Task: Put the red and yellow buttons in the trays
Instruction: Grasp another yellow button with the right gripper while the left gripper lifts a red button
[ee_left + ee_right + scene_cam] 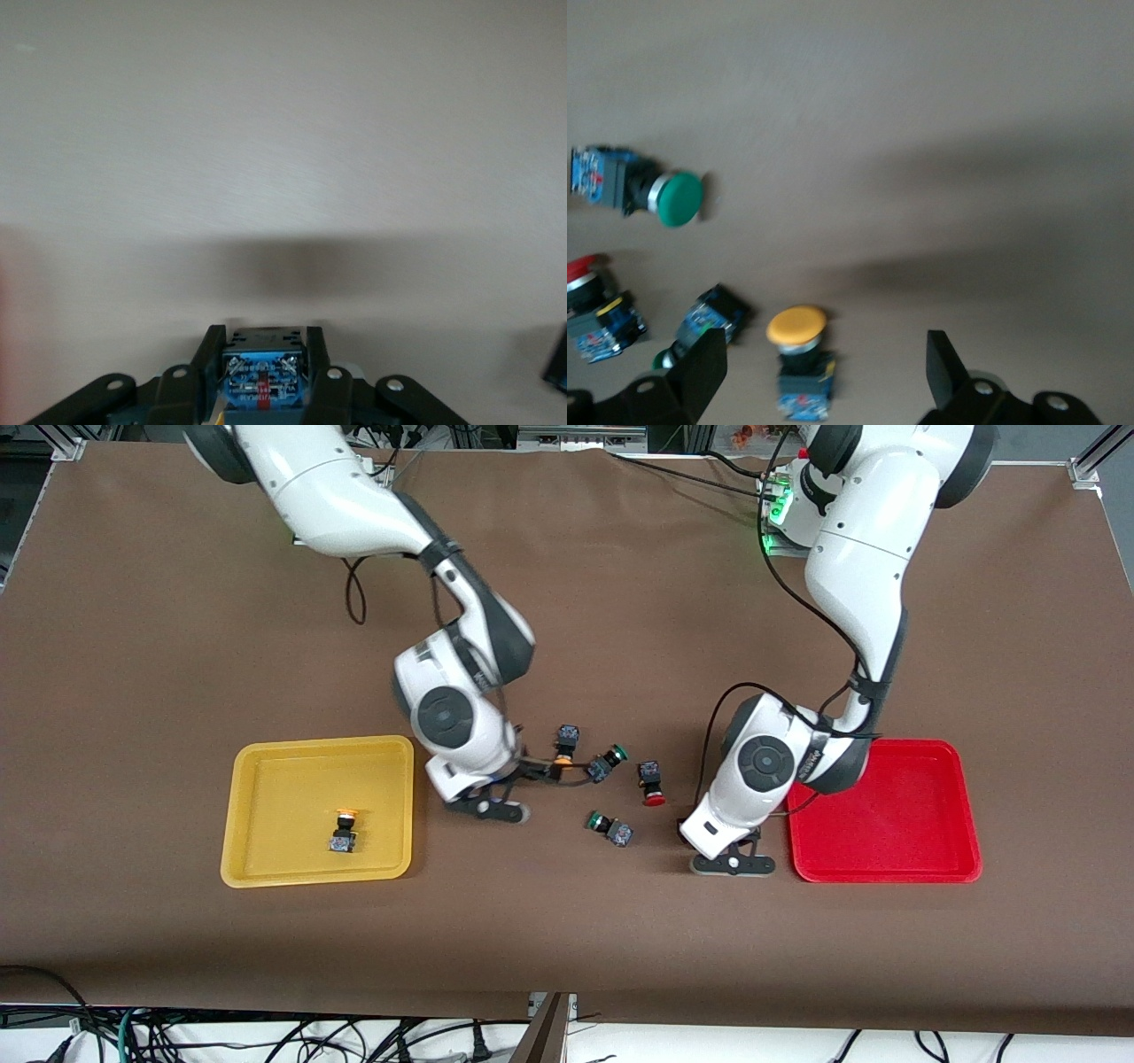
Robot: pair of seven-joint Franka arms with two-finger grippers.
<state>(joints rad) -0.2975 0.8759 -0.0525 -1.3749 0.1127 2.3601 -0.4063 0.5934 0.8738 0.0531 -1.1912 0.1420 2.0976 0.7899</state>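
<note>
Surface: a brown table (620, 930) with cables hanging below its near edge.
Yellow tray (266, 779): lies toward the right arm's end of the table, flat on the brown cover.
Button in yellow tray (344, 830): one switch with an orange-yellow cap lies inside that tray, on its side, cap pointing away from the front camera.
Red tray (921, 841): lies toward the left arm's end of the table; nothing shows in the visible part of it.
Loose yellow button (564, 745): lies on the table between the trays, cap pointing toward the front camera; in the right wrist view it sits between the spread fingers (804, 359).
Loose red button (653, 782): lies on the table near the middle, closer to the red tray than the yellow one, cap toward the front camera.
Green buttons: one (606, 763) lies just beside the loose yellow button; the other (610, 828) lies nearer to the front camera than both.
Left gripper (732, 861): low at the table, just beside the red tray's edge; its fingers (202, 367) are pinched on a held button (263, 372), a blue switch body whose cap colour cannot be told.
Right gripper (532, 769): well above the table beside the yellow tray, fingers spread wide over the loose yellow button, not touching it.
</note>
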